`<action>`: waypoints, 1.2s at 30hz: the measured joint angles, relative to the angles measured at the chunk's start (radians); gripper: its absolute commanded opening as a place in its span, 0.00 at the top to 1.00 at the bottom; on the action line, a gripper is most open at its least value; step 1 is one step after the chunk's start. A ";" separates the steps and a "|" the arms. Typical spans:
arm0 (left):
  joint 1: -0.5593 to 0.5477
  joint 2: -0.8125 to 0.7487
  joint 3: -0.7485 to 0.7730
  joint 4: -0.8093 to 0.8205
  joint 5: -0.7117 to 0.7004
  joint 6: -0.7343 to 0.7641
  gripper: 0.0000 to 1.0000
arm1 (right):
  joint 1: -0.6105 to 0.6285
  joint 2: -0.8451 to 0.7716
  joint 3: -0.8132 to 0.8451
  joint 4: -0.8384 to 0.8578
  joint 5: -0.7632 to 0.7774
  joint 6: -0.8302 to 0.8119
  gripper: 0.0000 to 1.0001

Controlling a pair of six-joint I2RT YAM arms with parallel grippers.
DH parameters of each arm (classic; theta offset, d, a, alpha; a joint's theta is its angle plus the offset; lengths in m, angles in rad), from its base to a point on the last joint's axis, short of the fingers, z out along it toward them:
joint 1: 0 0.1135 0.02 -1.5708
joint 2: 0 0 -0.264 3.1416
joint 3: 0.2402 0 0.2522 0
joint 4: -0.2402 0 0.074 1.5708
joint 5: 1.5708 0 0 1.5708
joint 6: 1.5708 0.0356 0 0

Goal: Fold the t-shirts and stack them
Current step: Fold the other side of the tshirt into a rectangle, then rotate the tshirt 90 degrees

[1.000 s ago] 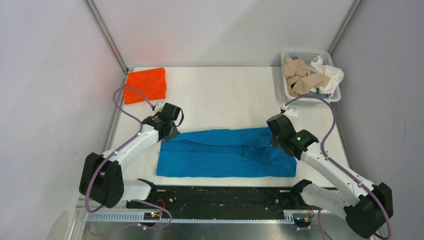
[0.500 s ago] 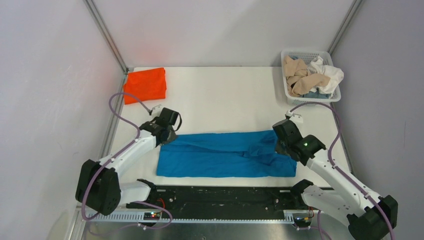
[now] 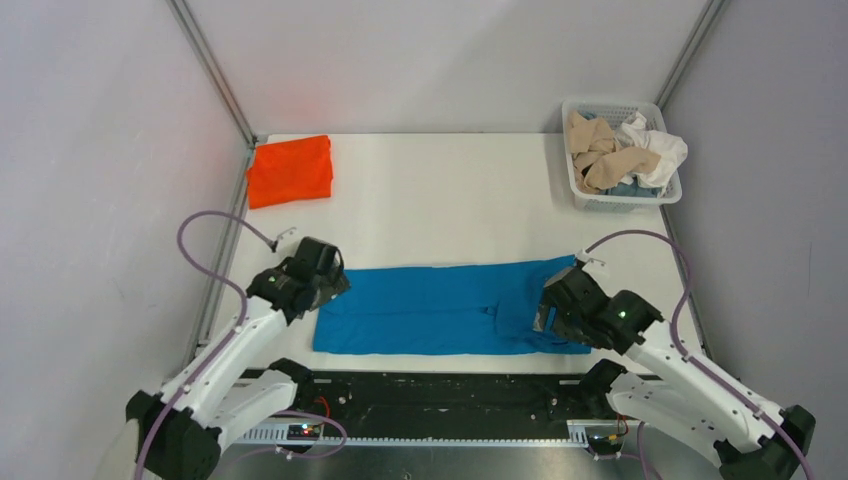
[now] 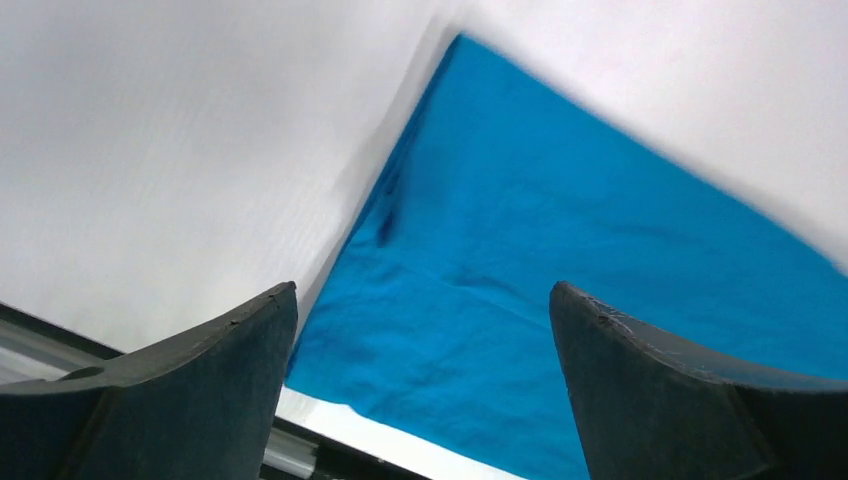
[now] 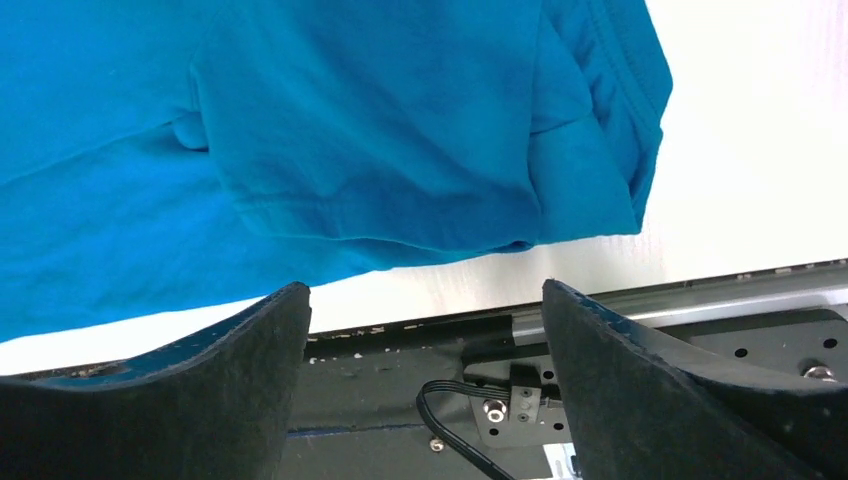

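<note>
A bright blue t-shirt (image 3: pixel 430 310) lies flat near the table's front edge, folded into a long band, with a sleeve flap doubled over at its right end (image 5: pixel 400 150). My left gripper (image 3: pixel 322 288) hovers open over its left end (image 4: pixel 560 250), with nothing between the fingers (image 4: pixel 200 380). My right gripper (image 3: pixel 548 312) is open over the shirt's right end, also empty. In the wrist views the left gripper (image 4: pixel 422 290) and right gripper (image 5: pixel 425 290) both show wide gaps. A folded orange t-shirt (image 3: pixel 291 170) rests at the back left. Beige (image 3: pixel 600 150) and white (image 3: pixel 655 145) t-shirts sit crumpled in the basket.
The white lattice basket (image 3: pixel 612 203) stands at the back right corner. A black rail with cables (image 3: pixel 440 390) runs along the near edge, just below the blue shirt. Bare white tabletop (image 3: pixel 450 200) stretches between the blue shirt and the back wall.
Both grippers drew toward the near edge, carrying the blue shirt's far edge over itself, then opened and let go of the cloth. The shirt now lies narrower.
</note>
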 measured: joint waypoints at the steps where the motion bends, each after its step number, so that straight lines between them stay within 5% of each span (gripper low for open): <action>1: -0.001 -0.016 0.024 -0.014 0.000 0.000 0.00 | 0.000 -0.019 0.000 -0.006 -0.001 0.000 0.02; 11: -0.044 0.156 0.262 0.140 0.158 0.066 0.00 | -0.040 0.014 -0.011 0.256 -0.037 -0.045 0.01; 18: -0.050 0.418 0.142 0.274 0.292 0.091 0.00 | -0.231 0.206 -0.185 0.493 -0.204 -0.026 0.01; 26: -0.050 0.442 0.015 0.345 0.306 0.083 0.00 | -0.298 0.273 -0.245 0.689 -0.267 0.014 0.01; 31: -0.062 0.352 -0.060 0.407 0.301 0.019 0.00 | -0.342 0.515 -0.142 0.912 -0.309 0.008 0.01; 36: -0.180 0.210 -0.156 0.429 0.285 -0.145 0.00 | -0.348 0.857 0.170 0.996 -0.267 -0.053 0.01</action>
